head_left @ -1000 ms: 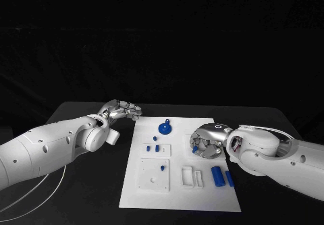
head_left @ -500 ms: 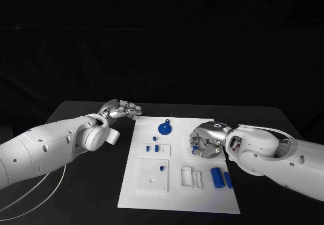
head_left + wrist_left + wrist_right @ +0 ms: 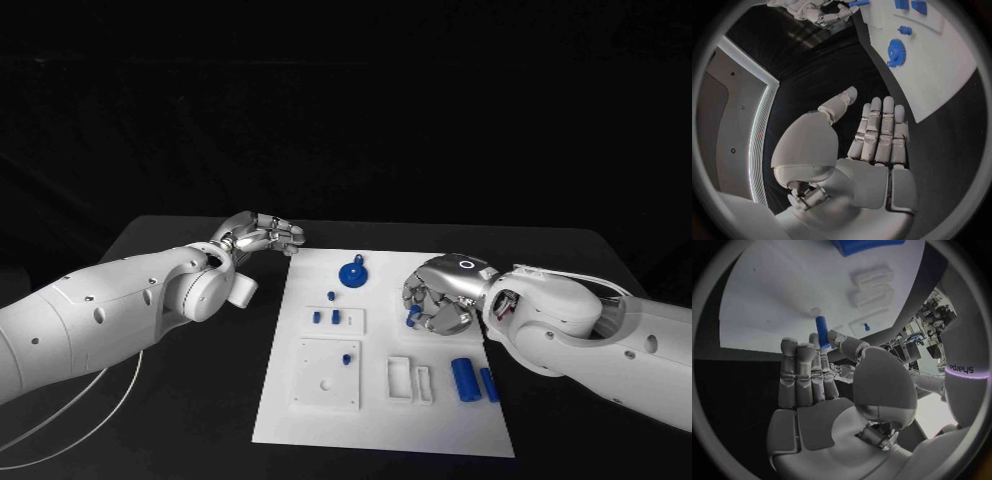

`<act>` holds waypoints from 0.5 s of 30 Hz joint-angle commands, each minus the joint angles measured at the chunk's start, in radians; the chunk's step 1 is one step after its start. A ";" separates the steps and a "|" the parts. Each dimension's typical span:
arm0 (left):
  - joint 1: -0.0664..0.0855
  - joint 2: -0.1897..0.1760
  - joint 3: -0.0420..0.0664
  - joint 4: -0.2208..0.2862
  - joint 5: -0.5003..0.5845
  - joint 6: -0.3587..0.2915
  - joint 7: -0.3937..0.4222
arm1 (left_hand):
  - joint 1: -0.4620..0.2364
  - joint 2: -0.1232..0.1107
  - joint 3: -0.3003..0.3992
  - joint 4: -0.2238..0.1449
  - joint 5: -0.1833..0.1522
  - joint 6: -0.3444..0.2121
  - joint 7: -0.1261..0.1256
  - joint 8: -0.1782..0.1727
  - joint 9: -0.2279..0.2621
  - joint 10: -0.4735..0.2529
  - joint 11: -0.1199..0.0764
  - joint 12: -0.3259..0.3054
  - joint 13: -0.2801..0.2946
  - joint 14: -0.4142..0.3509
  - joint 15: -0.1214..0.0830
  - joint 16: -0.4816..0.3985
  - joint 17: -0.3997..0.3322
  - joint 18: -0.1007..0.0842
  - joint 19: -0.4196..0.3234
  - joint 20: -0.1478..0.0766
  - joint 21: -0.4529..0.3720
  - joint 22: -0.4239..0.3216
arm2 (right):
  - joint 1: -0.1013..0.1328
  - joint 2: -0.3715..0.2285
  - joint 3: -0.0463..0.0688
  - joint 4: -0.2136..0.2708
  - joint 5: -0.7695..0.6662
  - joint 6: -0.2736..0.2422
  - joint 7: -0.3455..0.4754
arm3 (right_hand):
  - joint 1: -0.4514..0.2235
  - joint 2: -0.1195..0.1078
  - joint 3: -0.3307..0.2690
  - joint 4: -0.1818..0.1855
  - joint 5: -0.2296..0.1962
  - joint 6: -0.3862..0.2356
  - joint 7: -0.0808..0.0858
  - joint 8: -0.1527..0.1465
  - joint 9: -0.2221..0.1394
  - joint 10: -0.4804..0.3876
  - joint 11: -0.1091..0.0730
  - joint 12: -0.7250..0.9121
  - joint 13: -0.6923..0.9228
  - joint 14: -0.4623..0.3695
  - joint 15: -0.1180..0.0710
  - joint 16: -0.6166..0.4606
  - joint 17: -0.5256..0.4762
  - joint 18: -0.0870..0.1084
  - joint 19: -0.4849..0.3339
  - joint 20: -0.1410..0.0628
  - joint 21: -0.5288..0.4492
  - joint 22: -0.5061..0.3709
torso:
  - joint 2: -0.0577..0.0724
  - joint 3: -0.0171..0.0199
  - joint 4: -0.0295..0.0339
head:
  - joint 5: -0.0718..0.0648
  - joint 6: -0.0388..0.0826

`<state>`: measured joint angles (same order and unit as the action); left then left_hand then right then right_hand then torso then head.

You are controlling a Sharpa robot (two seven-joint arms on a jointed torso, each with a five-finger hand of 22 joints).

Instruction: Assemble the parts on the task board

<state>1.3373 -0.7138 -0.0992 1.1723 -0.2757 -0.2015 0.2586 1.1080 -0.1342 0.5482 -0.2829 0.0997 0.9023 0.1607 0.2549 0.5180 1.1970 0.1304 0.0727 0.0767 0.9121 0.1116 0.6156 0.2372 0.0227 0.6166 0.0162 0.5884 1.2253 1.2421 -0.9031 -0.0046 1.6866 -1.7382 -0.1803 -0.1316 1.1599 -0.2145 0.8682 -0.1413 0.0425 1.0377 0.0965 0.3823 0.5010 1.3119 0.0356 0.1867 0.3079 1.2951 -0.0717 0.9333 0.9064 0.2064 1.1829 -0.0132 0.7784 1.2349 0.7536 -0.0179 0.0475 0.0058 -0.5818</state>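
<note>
The white task board lies in the middle of the black table. My right hand hovers over the board's right side and pinches a small blue peg between thumb and a finger, the peg's tip close to the board. A round blue gear lies near the far edge. Two short blue pegs stand in a small white block, and another blue peg stands in a square plate. Two blue cylinders lie at the right. My left hand holds nothing, just off the board's far left corner.
Two white slotted blocks sit on the board between the square plate and the cylinders. A thin white cable loops on the table under my left arm. In the left wrist view the blue gear lies beyond the flat fingers.
My right hand has turned slightly at the wrist and shifted a little to the left with the peg. The left hand has stayed where it was.
</note>
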 commanded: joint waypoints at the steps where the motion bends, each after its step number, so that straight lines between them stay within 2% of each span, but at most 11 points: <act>1: 0.000 0.003 0.001 0.001 0.006 0.010 0.013 | -0.003 0.009 -0.004 0.001 0.006 -0.007 -0.002 0.005 -0.001 -0.008 0.002 -0.003 -0.001 0.006 0.003 -0.004 0.002 0.013 0.005 -0.002 -0.004 0.002 | 0.000 0.002 0.002 0.019 0.006 -0.077 0.036 | 0.008 -0.001 0.007 0.002 0.006 0.009 0.002 0.002 0.033 0.003 -0.003 0.005 0.005 0.001 -0.006 0.004 0.001 0.055 0.007 -0.003 0.004 0.001 | 0.000 -0.0003 -0.0001 | 0.003 -0.001; 6: 0.000 0.003 0.001 0.002 0.006 0.010 0.014 | -0.003 0.009 -0.004 0.001 0.006 -0.008 -0.002 0.005 -0.001 -0.008 0.002 -0.003 -0.001 0.006 0.003 -0.004 0.002 0.013 0.005 -0.002 -0.005 0.002 | 0.000 0.020 0.003 0.042 0.028 -0.112 0.057 | 0.009 -0.002 0.010 0.003 0.006 0.010 0.001 0.002 0.035 0.004 -0.003 0.005 0.008 0.002 -0.007 0.004 0.002 0.055 0.009 -0.004 0.005 0.001 | 0.000 -0.0006 -0.0004 | 0.009 -0.002; 12: 0.000 0.004 0.001 0.001 0.006 0.010 0.014 | -0.003 0.009 -0.003 0.001 0.006 -0.008 -0.002 0.005 -0.001 -0.008 0.002 -0.003 -0.001 0.007 0.003 -0.005 0.003 0.013 0.005 -0.002 -0.005 0.002 | -0.001 0.065 0.002 0.053 0.066 -0.106 0.075 | 0.009 -0.002 0.011 0.003 0.006 0.010 0.001 0.002 0.036 0.003 -0.004 0.005 0.010 0.003 -0.007 0.004 0.002 0.055 0.010 -0.005 0.005 0.001 | 0.000 -0.0004 -0.0007 | 0.027 -0.007; 15: 0.000 0.005 0.001 0.001 0.007 0.010 0.014 | -0.003 0.009 -0.003 0.000 0.006 -0.008 -0.002 0.005 -0.001 -0.008 0.002 -0.003 -0.001 0.007 0.003 -0.005 0.003 0.013 0.005 -0.002 -0.005 0.002 | -0.010 0.106 0.002 0.057 0.080 -0.100 0.085 | 0.009 0.000 0.010 0.002 0.006 0.008 0.001 0.002 0.037 0.002 -0.004 0.005 0.012 0.003 -0.007 0.003 0.002 0.055 0.011 -0.006 0.005 0.000 | 0.000 -0.0007 -0.0007 | 0.035 -0.008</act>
<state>1.3372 -0.7114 -0.0992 1.1723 -0.2753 -0.2016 0.2598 1.1080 -0.1343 0.5482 -0.2829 0.0997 0.9022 0.1607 0.2549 0.5181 1.1934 0.1340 0.0727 0.0768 0.9121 0.1116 0.6156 0.2394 0.0227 0.6167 0.0162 0.5884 1.2261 1.2382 -0.8087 -0.0022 1.7396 -1.6905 -0.2681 -0.0807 1.1599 -0.2145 0.8712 -0.1382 0.0465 1.0408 0.0997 0.3822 0.5014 1.3116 0.0355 0.1865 0.3193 1.2952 -0.0717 0.9334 0.9074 0.2022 1.1863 -0.0162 0.7782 1.2347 0.7533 -0.0185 0.0469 0.0329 -0.5881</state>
